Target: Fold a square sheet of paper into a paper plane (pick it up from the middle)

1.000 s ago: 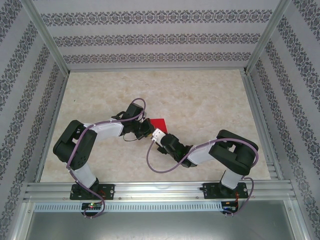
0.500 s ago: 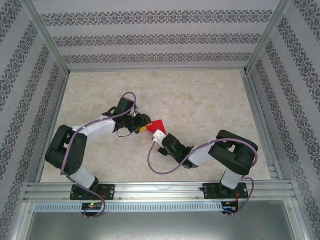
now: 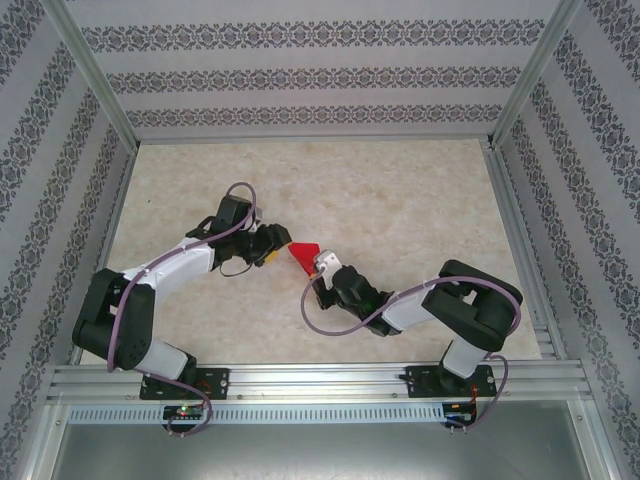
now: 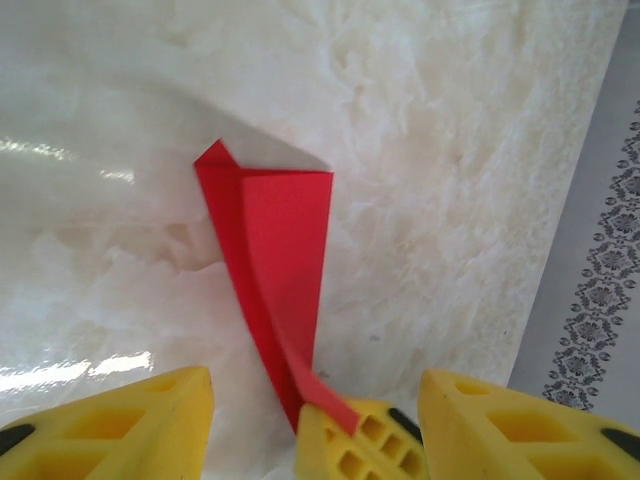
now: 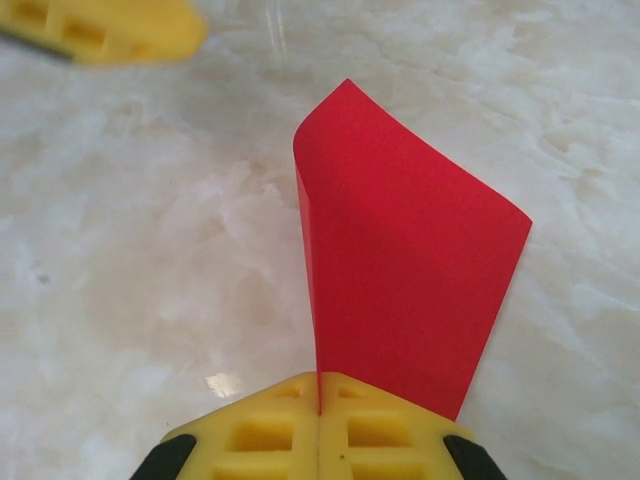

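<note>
The square sheet of paper (image 3: 302, 251) is bright red and folded into a narrow creased wedge, standing on edge above the table's middle. My right gripper (image 3: 318, 262) is shut on its near end. In the right wrist view the paper (image 5: 400, 270) rises out of the closed yellow fingertips (image 5: 320, 380). My left gripper (image 3: 278, 250) sits just left of the paper, open. In the left wrist view its fingers (image 4: 130, 420) flank the paper (image 4: 275, 240) without touching it, and the right gripper's yellow fingers (image 4: 365, 445) pinch the paper's lower tip.
The marbled beige table (image 3: 400, 200) is fenced by aluminium rails (image 3: 320, 380) in front and patterned walls (image 3: 300, 75) on three sides. A strip of patterned wall (image 4: 600, 290) shows at the table's edge. One left finger (image 5: 100, 30) shows in the right wrist view's top left corner.
My left gripper opened, let go of the paper and drew back to the left. My right gripper closed on the paper and now holds it alone.
</note>
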You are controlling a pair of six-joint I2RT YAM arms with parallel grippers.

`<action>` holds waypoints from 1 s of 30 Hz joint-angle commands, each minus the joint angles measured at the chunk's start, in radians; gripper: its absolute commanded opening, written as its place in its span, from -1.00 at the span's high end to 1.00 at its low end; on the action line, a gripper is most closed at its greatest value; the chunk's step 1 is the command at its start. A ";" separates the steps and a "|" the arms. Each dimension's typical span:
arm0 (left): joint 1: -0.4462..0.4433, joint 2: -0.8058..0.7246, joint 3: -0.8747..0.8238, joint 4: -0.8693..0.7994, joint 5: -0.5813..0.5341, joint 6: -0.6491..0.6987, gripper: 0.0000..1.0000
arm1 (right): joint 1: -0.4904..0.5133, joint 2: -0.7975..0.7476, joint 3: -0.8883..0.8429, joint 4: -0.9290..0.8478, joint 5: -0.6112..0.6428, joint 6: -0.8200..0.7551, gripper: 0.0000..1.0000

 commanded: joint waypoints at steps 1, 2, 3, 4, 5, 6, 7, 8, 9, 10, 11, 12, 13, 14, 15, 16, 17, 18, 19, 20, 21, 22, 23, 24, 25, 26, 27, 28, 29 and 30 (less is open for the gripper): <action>0.004 -0.024 -0.047 0.100 0.038 0.023 -0.14 | -0.017 -0.015 -0.023 0.074 -0.078 0.151 0.99; 0.002 -0.024 -0.062 0.125 0.048 0.025 -0.13 | -0.022 -0.010 -0.024 0.081 -0.088 0.171 0.99; -0.002 -0.025 -0.076 0.148 0.056 0.025 -0.12 | -0.028 -0.005 -0.022 0.083 -0.100 0.193 0.99; -0.005 -0.025 -0.086 0.168 0.063 0.026 -0.10 | -0.031 0.000 -0.022 0.083 -0.107 0.212 0.99; -0.010 -0.024 -0.098 0.190 0.071 0.029 -0.08 | -0.035 0.006 -0.022 0.087 -0.118 0.236 0.99; -0.017 -0.022 -0.106 0.205 0.076 0.034 -0.05 | -0.040 0.011 -0.023 0.094 -0.130 0.258 0.99; -0.023 -0.022 -0.112 0.216 0.078 0.038 -0.02 | -0.043 0.014 -0.026 0.103 -0.137 0.277 0.99; -0.030 -0.022 -0.120 0.230 0.080 0.044 0.02 | -0.048 0.017 -0.032 0.112 -0.145 0.299 0.99; -0.037 -0.023 -0.128 0.240 0.080 0.048 0.05 | -0.054 0.018 -0.033 0.115 -0.153 0.322 0.99; -0.042 -0.022 -0.132 0.249 0.079 0.049 0.08 | -0.060 0.019 -0.034 0.115 -0.160 0.339 1.00; -0.049 -0.018 -0.137 0.262 0.080 0.052 0.11 | -0.066 0.020 -0.036 0.117 -0.168 0.355 1.00; -0.053 -0.013 -0.140 0.270 0.081 0.054 0.14 | -0.071 0.022 -0.038 0.117 -0.173 0.370 1.00; -0.058 -0.007 -0.142 0.278 0.083 0.053 0.16 | -0.075 0.022 -0.038 0.115 -0.179 0.381 1.00; -0.063 0.001 -0.144 0.291 0.087 0.053 0.19 | -0.080 0.023 -0.037 0.114 -0.190 0.393 1.00; -0.066 0.011 -0.144 0.303 0.095 0.053 0.21 | -0.084 0.023 -0.036 0.110 -0.200 0.401 1.00; -0.072 0.020 -0.143 0.313 0.098 0.052 0.23 | -0.088 0.023 -0.034 0.103 -0.207 0.407 1.00; -0.077 0.031 -0.144 0.326 0.105 0.049 0.25 | -0.093 0.022 -0.032 0.084 -0.213 0.414 1.00; -0.082 0.043 -0.142 0.336 0.110 0.048 0.27 | -0.099 0.019 -0.026 0.059 -0.221 0.420 1.00; -0.088 0.051 -0.139 0.346 0.116 0.048 0.29 | -0.105 0.017 -0.021 0.041 -0.229 0.423 1.00; -0.094 0.062 -0.136 0.354 0.120 0.048 0.31 | -0.109 0.014 -0.022 0.032 -0.234 0.429 1.00; -0.100 0.072 -0.132 0.358 0.122 0.049 0.32 | -0.114 0.012 -0.026 0.032 -0.233 0.437 1.00; -0.106 0.081 -0.126 0.358 0.123 0.052 0.34 | -0.117 0.010 -0.030 0.034 -0.234 0.447 1.00; -0.111 0.091 -0.121 0.358 0.123 0.055 0.35 | -0.123 0.007 -0.031 0.032 -0.240 0.460 1.00; -0.112 0.101 -0.118 0.361 0.124 0.057 0.36 | -0.129 0.006 -0.032 0.029 -0.248 0.471 1.00; -0.115 0.109 -0.116 0.367 0.126 0.057 0.37 | -0.133 0.006 -0.034 0.027 -0.252 0.482 1.00; -0.117 0.118 -0.116 0.375 0.130 0.057 0.38 | -0.137 0.006 -0.038 0.031 -0.253 0.493 1.00; -0.118 0.128 -0.113 0.382 0.136 0.056 0.39 | -0.141 0.005 -0.044 0.040 -0.260 0.504 0.99; -0.120 0.135 -0.110 0.385 0.138 0.056 0.40 | -0.146 0.007 -0.049 0.050 -0.268 0.515 0.98; -0.123 0.142 -0.106 0.388 0.139 0.057 0.40 | -0.154 0.010 -0.051 0.059 -0.281 0.528 0.97; -0.124 0.148 -0.104 0.390 0.141 0.058 0.40 | -0.160 0.014 -0.055 0.073 -0.294 0.541 0.96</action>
